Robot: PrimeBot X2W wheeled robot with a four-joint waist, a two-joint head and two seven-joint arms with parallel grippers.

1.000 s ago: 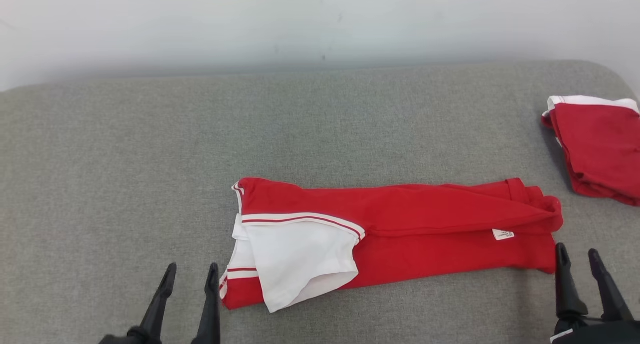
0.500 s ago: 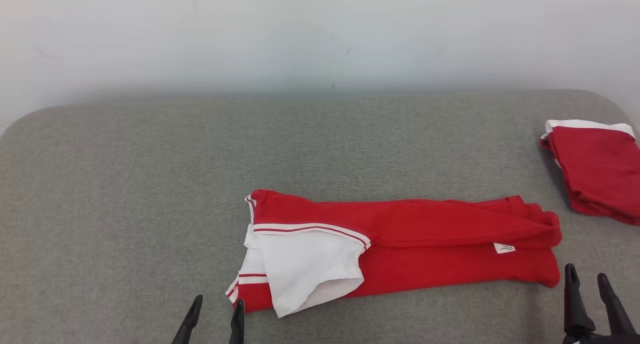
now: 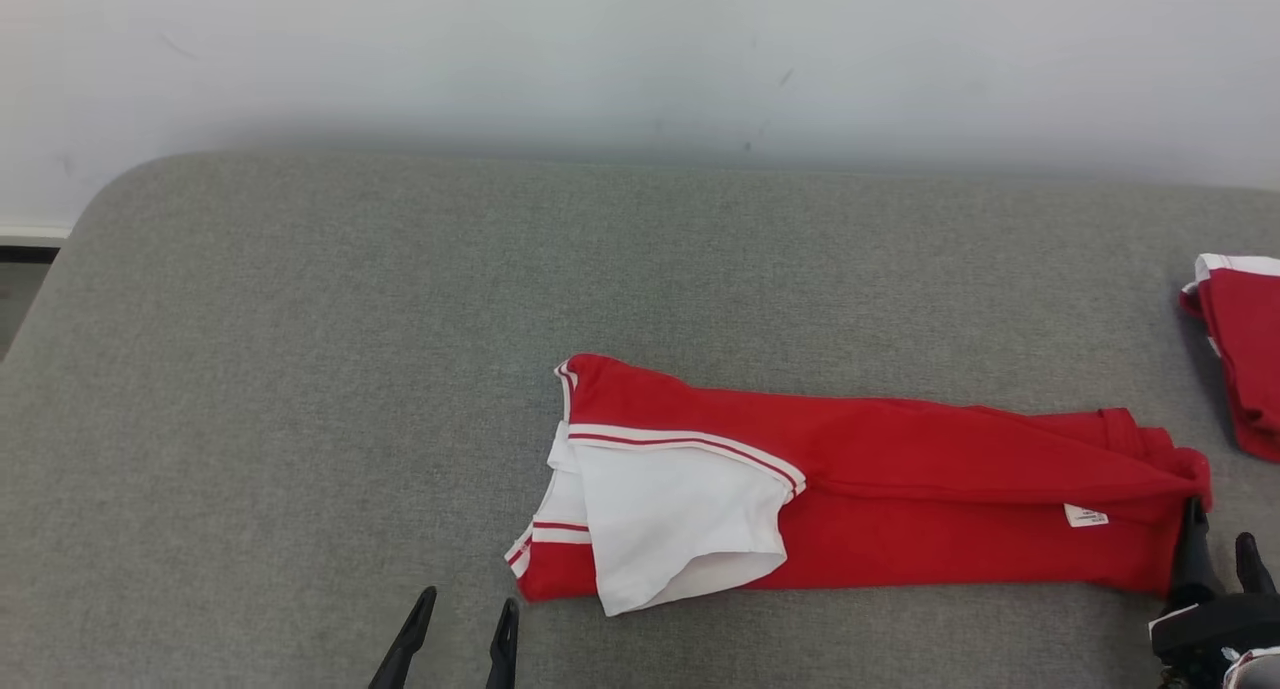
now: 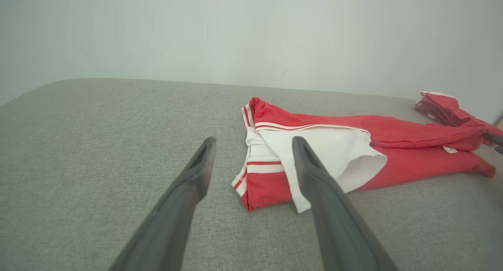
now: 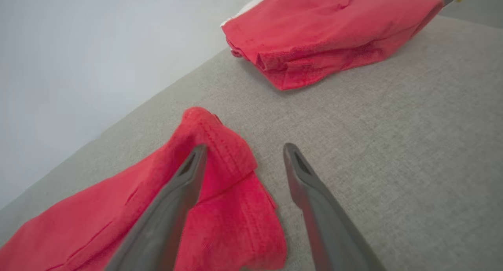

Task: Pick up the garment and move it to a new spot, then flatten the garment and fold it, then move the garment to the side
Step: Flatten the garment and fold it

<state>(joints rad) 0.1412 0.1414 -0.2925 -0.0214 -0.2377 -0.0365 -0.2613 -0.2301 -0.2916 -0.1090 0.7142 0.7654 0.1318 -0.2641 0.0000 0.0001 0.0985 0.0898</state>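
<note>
The garment [image 3: 900,489] is a red shirt with a white sleeve [image 3: 680,519] and striped trim, folded into a long band across the grey cushioned surface [image 3: 300,369]. It also lies ahead in the left wrist view [image 4: 353,145], and its red end [image 5: 220,176] fills the lower left of the right wrist view. My left gripper [image 3: 460,624] is open, just in front of the garment's white-sleeved left end. My right gripper [image 3: 1222,539] is open at the garment's right end, its left finger [image 5: 184,176] over the red hem, nothing clamped.
A second red garment [image 3: 1240,349], folded with a white edge, lies at the far right of the surface and also appears in the right wrist view [image 5: 326,31]. A pale wall [image 3: 640,59] runs behind. The surface's left edge [image 3: 60,259] curves down.
The head camera has swung left, shifting the whole scene to the right. My right gripper now stands against the garment's right end; the left gripper sits lower in the view.
</note>
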